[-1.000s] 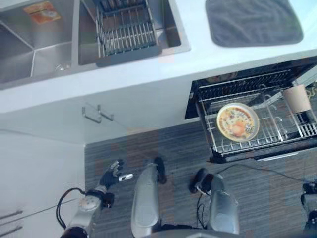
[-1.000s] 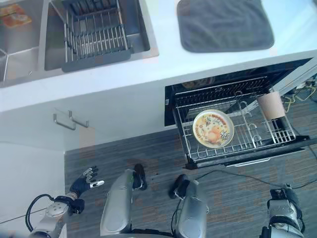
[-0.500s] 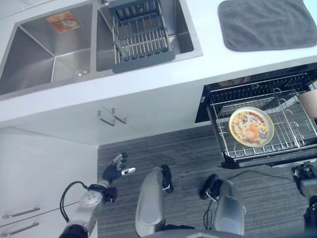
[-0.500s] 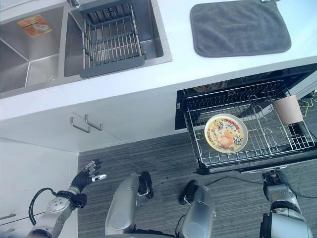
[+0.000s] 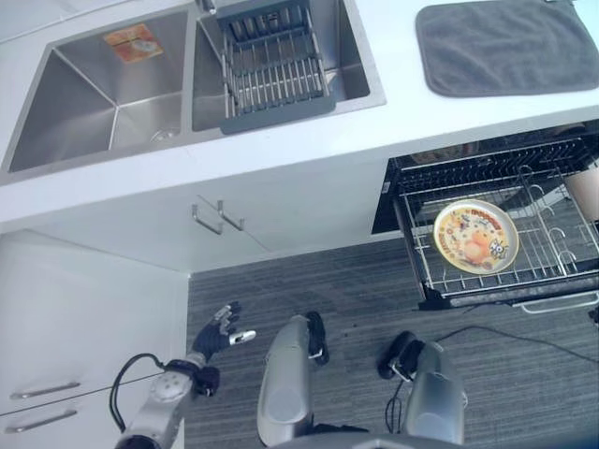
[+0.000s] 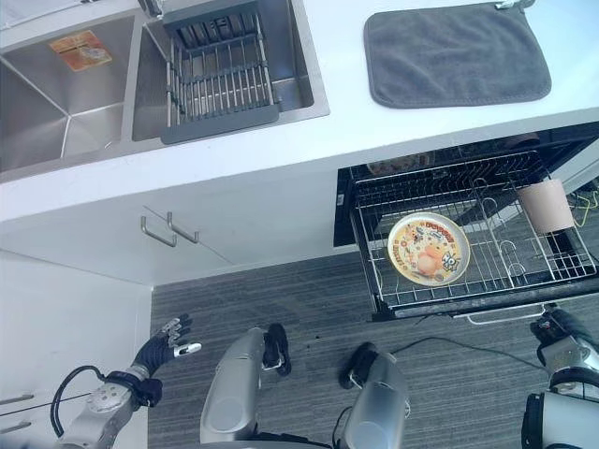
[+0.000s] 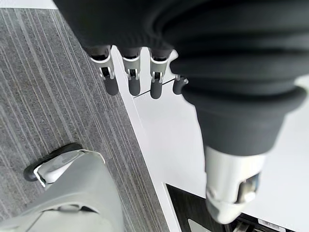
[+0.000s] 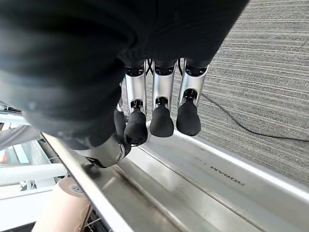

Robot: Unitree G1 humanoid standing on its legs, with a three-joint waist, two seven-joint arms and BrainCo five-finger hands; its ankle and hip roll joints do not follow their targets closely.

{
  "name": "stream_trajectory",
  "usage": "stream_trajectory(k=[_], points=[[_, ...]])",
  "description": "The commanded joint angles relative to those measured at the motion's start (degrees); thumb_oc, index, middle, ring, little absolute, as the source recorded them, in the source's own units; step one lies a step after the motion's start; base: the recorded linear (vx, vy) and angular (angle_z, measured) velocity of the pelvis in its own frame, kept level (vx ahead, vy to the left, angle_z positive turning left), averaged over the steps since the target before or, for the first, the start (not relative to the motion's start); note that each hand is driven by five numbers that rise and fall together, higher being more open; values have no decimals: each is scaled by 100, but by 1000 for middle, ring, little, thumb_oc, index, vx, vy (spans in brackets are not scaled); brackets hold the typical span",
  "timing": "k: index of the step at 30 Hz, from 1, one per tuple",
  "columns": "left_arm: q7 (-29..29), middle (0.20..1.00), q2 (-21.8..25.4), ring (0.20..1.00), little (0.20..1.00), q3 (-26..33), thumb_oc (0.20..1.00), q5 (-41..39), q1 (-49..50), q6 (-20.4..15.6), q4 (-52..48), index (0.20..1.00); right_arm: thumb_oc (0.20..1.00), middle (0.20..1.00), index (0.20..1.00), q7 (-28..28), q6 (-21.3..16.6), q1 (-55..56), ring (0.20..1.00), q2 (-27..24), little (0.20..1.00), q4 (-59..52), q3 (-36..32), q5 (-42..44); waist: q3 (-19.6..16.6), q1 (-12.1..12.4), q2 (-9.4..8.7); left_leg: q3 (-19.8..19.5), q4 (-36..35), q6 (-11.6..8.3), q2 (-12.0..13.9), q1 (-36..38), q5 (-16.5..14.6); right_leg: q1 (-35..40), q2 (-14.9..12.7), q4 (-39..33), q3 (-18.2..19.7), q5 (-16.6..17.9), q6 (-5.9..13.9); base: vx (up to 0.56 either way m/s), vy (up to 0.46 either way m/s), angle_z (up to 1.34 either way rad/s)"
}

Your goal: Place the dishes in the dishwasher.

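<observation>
Found the round yellow plate with an orange picture [image 6: 428, 248] lying flat in the pulled-out wire dishwasher rack [image 6: 487, 285], near its middle. Noted a tan paper-coloured cup [image 6: 546, 206] at the rack's right end, well apart from the plate. Saw nothing left in the double steel sink [image 5: 84, 103] but a small orange sticker-like patch, nor in the grey wire draining basket [image 5: 271, 70], nor on the dark grey mat [image 5: 505, 45] on the white counter.

Spotted the right hand [image 6: 560, 329] low, just in front of the rack's right corner. Read its fingers [image 8: 161, 111] as curled nearly shut and side by side, holding nothing, tips right over the brushed steel front lip [image 8: 203, 179]; could not tell whether they touched it. Found the left hand [image 5: 213, 332] hanging over the striped grey floor beside the white cabinet, fingers [image 7: 133, 79] spread and relaxed, empty.

Judged the loading as good as done and the step in hand as sliding the rack home. Ought to press flat fingers squarely on the front lip and push straight along the runners, not at an angle from the corner, lest the rack skew and jam. Ought also to go slowly, since the plate lay loose and the cup looked light enough to tip.
</observation>
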Motion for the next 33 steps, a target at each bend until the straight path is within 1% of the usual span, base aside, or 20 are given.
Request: stream_trajectory(k=[1,3,5,9,12,14,16,18,19,22,26,29,33], points=[[-13,1000,232,1000,1000,-100,1000,-100,54,-305,-132,1000,200,200,200,442,-128,-894,200,-153,200,-112,196,-96,-2,292,27,-104,-430,-490,286,208,490,98,-355,377,109,-299,350,45,11,6],[-53,1000,209,1000,1000,-89,1000,-49,63,-313,-75,1000,200,200,200,386,-86,-1041,200,-121,200,-66,303,-106,19,310,56,-104,-422,-479,247,190,451,59,-413,420,110,-308,366,48,13,6],[-33,1000,184,1000,1000,-145,1000,34,98,-340,-95,1000,200,200,200,347,15,-1231,200,-104,200,-14,415,-85,73,347,126,-90,-454,-484,215,185,450,56,-492,423,81,-316,381,69,15,9],[-79,1000,316,1000,1000,-168,1000,29,100,-261,-346,1000,200,200,200,352,-59,-1415,200,-76,200,-32,541,-56,172,396,236,-78,-457,-469,182,123,445,-42,-644,548,47,-327,419,51,-26,13],[-34,1000,405,1000,1000,-207,1000,-1,145,-198,-494,1000,200,200,200,249,-102,-1766,200,-182,200,-105,680,-175,234,452,351,-104,-453,-456,97,57,433,-146,-748,710,44,-395,426,47,-35,15],[-22,1000,445,1000,1000,-215,1000,-42,224,-182,-549,1000,200,200,200,159,-146,-2054,200,-311,200,-163,820,-287,261,501,462,-125,-495,-461,21,3,448,-215,-821,824,53,-459,427,40,-9,7],[-54,1000,467,1000,1000,-182,1000,-59,272,-190,-560,1000,200,200,200,103,-157,-2265,200,-398,200,-183,922,-348,276,539,525,-130,-571,-458,-29,-9,468,-249,-881,896,51,-502,435,35,0,14],[-64,1000,468,1000,1000,-140,1000,-74,362,-268,-495,1000,200,200,200,-28,-175,-2704,200,-576,200,-218,1144,-405,273,644,633,-162,-719,-467,-113,-38,557,-288,-976,1026,14,-591,428,63,-18,12],[-72,1000,456,1000,1000,-123,1000,-92,427,-373,-429,1000,200,200,200,-111,-184,-2933,200,-640,200,-252,1248,-479,276,711,695,-189,-797,-479,-136,-58,629,-300,-1024,1092,-7,-641,417,80,-28,16],[-184,1000,392,1000,1000,-13,1000,-84,616,-553,-267,1000,200,200,200,-295,-107,-3618,200,-803,200,-261,1660,-789,250,885,841,-280,-1025,-532,-194,-98,833,-328,-1111,1201,-73,-751,403,64,-10,18],[-219,1000,298,1000,1000,53,1000,82,759,-591,-54,1000,200,200,200,-454,11,-4184,200,-938,200,-234,2047,-1020,201,1039,904,-309,-1299,-587,-191,-47,1047,-250,-1135,1182,-203,-814,377,60,-22,5],[-239,1000,266,1000,1000,116,1000,102,851,-612,171,1000,200,200,200,-541,41,-4663,200,-1017,200,-219,2398,-1216,151,1149,956,-385,-1504,-662,-169,10,1290,-167,-1090,1163,-308,-873,330,39,-26,10],[-274,1000,298,1000,1000,386,1000,103,934,-635,361,1000,200,200,200,-479,194,-5234,200,-1188,200,-105,2775,-1183,48,1301,989,-386,-1694,-728,-96,65,1490,-81,-1078,1140,-500,-944,252,15,-66,18]])
